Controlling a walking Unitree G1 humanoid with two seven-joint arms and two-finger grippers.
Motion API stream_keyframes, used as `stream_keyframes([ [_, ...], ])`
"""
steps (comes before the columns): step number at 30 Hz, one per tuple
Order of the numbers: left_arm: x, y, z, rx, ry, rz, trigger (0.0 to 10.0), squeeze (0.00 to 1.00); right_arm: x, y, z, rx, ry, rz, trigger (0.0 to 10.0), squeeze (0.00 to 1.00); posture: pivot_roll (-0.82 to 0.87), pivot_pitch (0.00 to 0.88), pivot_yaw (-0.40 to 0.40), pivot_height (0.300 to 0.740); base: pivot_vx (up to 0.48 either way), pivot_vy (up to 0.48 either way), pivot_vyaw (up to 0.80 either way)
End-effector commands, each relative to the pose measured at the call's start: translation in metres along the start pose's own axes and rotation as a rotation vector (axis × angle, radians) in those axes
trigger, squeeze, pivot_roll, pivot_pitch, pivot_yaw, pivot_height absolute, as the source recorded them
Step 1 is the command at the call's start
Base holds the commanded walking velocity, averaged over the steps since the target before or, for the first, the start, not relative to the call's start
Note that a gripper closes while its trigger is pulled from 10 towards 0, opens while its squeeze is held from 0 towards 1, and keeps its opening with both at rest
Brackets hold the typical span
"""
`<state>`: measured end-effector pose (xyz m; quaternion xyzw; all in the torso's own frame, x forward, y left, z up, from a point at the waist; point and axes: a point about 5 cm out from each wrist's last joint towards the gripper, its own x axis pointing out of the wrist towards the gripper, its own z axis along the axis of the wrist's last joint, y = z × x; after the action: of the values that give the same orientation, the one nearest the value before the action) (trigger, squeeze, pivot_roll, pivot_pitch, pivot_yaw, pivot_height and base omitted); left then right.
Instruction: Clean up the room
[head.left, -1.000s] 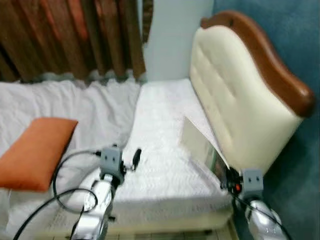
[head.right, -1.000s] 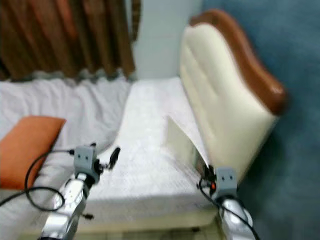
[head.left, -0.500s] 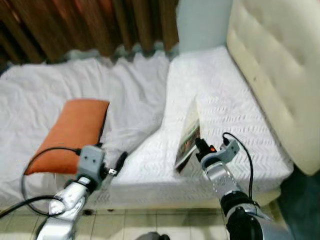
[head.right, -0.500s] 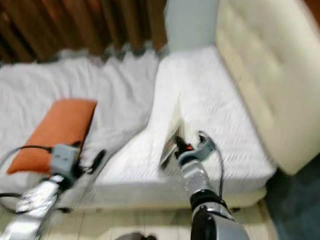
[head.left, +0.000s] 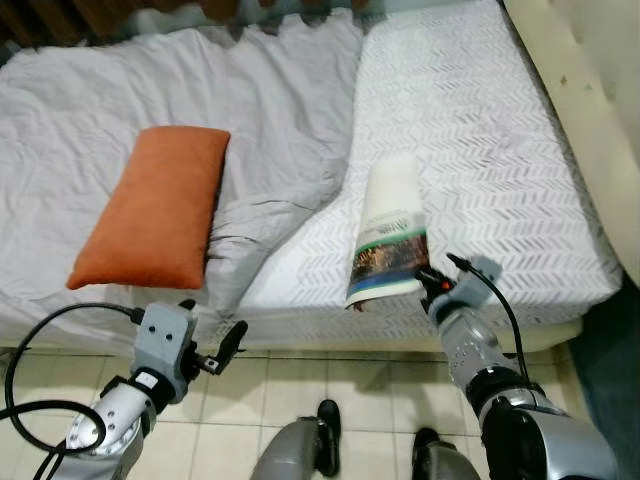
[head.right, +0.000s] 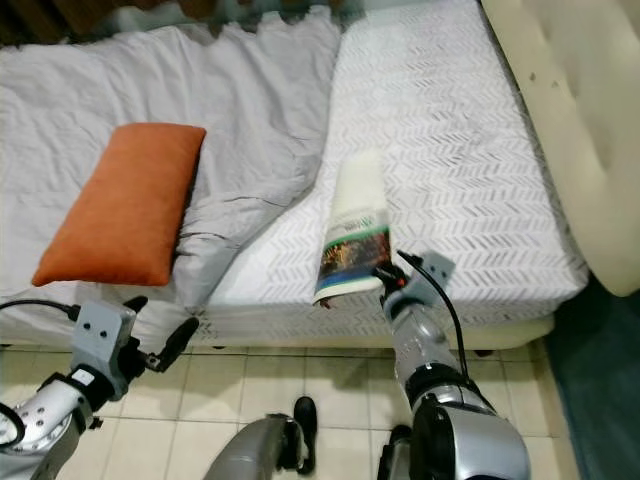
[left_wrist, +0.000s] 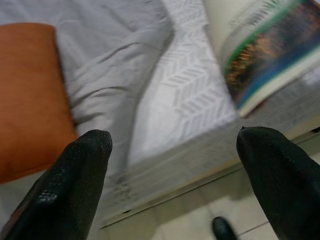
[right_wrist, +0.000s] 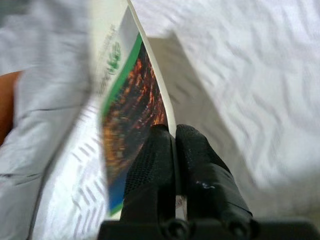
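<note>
A thin magazine (head.left: 388, 237) with a white, green and dark cover hangs over the near edge of the bed. My right gripper (head.left: 428, 282) is shut on its lower corner, and the fingers (right_wrist: 165, 165) pinch the cover's edge. An orange pillow (head.left: 152, 217) lies on the rumpled grey blanket (head.left: 180, 110) to the left. My left gripper (head.left: 228, 342) is open, low over the tiled floor in front of the bed, holding nothing. Its two fingertips (left_wrist: 75, 175) stand wide apart, facing the mattress edge.
The white patterned mattress (head.left: 500, 150) takes up the right half of the bed, with a cream padded headboard (head.left: 600, 100) along its far right. Beige floor tiles (head.left: 330, 380) run along the near side, where my own feet (head.left: 325, 425) stand.
The camera has tipped downward, so the curtain and wall have mostly left the picture. The magazine in my right gripper has swung from edge-on to cover-up. My left gripper sits lower, over the floor.
</note>
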<state>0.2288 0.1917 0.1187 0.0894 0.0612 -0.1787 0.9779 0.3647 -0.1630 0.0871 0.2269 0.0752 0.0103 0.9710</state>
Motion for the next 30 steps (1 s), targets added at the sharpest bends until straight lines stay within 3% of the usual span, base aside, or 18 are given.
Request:
stream_keyframes([
  [1, -0.003, -0.009, -0.003, -0.025, 0.011, -0.004, 10.0, 0.00, 0.009, 0.037, 0.024, -0.048, -0.132, 0.183, 0.0, 0.00, 0.21, 0.394, 0.130, 0.740, 0.000, 0.000, 0.00],
  [3, -0.003, -0.012, -0.003, -0.033, 0.010, -0.007, 10.0, 0.00, 0.011, 0.045, 0.034, -0.022, -0.184, 0.233, 0.0, 0.00, 0.20, 0.394, 0.128, 0.740, 0.000, 0.000, 0.00],
  [4, -0.003, -0.016, -0.004, -0.040, 0.012, -0.010, 10.0, 0.00, 0.012, 0.054, 0.052, 0.053, -0.260, 0.304, 0.0, 0.00, 0.20, 0.395, 0.126, 0.740, 0.000, 0.000, 0.00],
  [7, -0.004, -0.020, -0.004, -0.047, 0.016, -0.023, 10.0, 0.00, 0.013, 0.052, 0.060, 0.126, -0.290, 0.306, 0.0, 0.00, 0.20, 0.397, 0.127, 0.740, 0.000, 0.000, 0.00],
  [8, -0.006, -0.023, -0.005, -0.046, 0.024, -0.041, 10.0, 0.00, 0.013, 0.039, 0.060, 0.186, -0.277, 0.259, 0.0, 0.00, 0.20, 0.404, 0.132, 0.740, 0.000, 0.000, 0.00],
  [13, -0.012, -0.024, -0.004, -0.042, 0.040, -0.057, 10.0, 0.00, 0.009, 0.002, 0.045, 0.253, -0.190, 0.109, 0.0, 0.00, 0.23, 0.412, 0.151, 0.740, 0.000, 0.000, 0.00],
  [17, -0.017, -0.022, -0.004, -0.034, 0.054, -0.064, 10.0, 0.00, 0.003, -0.014, 0.028, 0.320, -0.114, 0.049, 0.0, 0.00, 0.25, 0.415, 0.170, 0.740, 0.000, 0.000, 0.00],
  [19, -0.018, -0.020, -0.004, -0.031, 0.059, -0.063, 10.0, 0.00, 0.000, -0.018, 0.016, 0.272, -0.057, 0.023, 0.0, 0.00, 0.25, 0.409, 0.174, 0.740, 0.000, 0.000, 0.00],
  [21, -0.018, -0.018, -0.003, -0.028, 0.059, -0.060, 10.0, 0.00, -0.007, -0.030, 0.004, 0.141, 0.016, -0.037, 0.0, 0.00, 0.26, 0.402, 0.175, 0.740, 0.000, 0.000, 0.00],
  [26, -0.017, -0.016, -0.002, -0.023, 0.058, -0.056, 10.0, 0.00, -0.013, -0.048, 0.007, -0.123, 0.066, -0.082, 0.0, 0.00, 0.25, 0.394, 0.169, 0.740, 0.000, 0.000, 0.00],
  [29, -0.017, -0.023, -0.005, 0.013, 0.053, -0.087, 10.0, 0.00, -0.012, -0.048, 0.011, -0.356, 0.108, -0.051, 0.0, 0.00, 0.23, 0.397, 0.161, 0.740, 0.000, 0.000, 0.00],
  [30, -0.017, -0.023, -0.005, 0.013, 0.053, -0.087, 10.0, 0.00, -0.012, -0.048, 0.011, -0.356, 0.108, -0.051, 0.0, 0.00, 0.23, 0.397, 0.161, 0.740, 0.000, 0.000, 0.00],
])
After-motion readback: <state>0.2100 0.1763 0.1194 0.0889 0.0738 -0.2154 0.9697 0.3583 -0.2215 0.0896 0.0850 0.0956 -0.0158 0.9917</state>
